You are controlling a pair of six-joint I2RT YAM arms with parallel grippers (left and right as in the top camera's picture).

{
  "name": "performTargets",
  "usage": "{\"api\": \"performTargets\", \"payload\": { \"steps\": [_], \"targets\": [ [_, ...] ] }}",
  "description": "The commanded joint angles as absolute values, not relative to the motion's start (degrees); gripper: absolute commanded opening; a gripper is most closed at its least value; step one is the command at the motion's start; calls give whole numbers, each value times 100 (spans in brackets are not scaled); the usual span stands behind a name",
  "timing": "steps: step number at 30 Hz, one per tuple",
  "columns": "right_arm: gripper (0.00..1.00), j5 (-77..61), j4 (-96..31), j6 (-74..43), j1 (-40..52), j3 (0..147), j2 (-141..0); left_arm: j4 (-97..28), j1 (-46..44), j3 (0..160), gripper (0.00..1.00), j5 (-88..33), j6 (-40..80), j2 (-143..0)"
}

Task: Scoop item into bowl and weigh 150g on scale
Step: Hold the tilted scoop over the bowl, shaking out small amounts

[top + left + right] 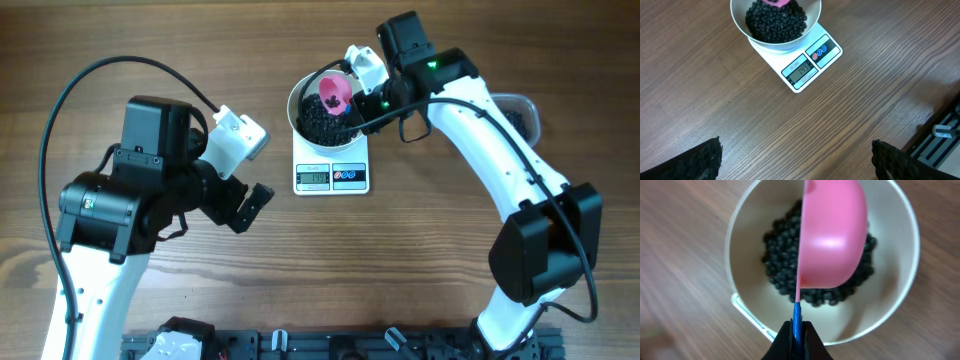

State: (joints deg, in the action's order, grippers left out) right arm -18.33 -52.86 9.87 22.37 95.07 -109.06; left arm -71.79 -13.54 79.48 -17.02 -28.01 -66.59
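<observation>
right gripper [796, 332]: I see its jaws pinched tight on the thin blue handle of the pink scoop [832, 235], right above the bowl [905, 280].
pink scoop: turned on its side over the bowl. My wrist view gives me only its outer shell, but the overhead view shows a few black beads in it.
item [777, 255]: a heap of black beads in the bowl, partly hidden under the scoop.
scale [827, 50]: the bowl sits on it and covers most of the platform.
display [801, 70]: lit digits, too small for me to read surely.
left gripper [797, 165]: jaws spread wide, holding nothing, over the table [715, 90] near the scale. Only the fingertips show at the frame's bottom.
clear tub [522, 112]: mostly hidden behind the right arm [490, 150].
</observation>
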Motion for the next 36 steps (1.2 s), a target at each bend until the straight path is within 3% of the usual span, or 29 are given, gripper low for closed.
{"api": "performTargets", "payload": {
  "steps": [1,10,36],
  "targets": [
    [4,-1181,-5131,1094,2263,9633,-10702,-7159,-1361,8049,100,-1708,-2766,-6692],
    [4,-744,-5157,1767,2373,9638,-10661,-7159,-1361,8049,100,-1710,-2766,-6692],
    [4,-1520,-4993,1621,2366,9638,-10661,-7159,-1361,8049,100,-1708,-2766,-6692]
  ]
}}
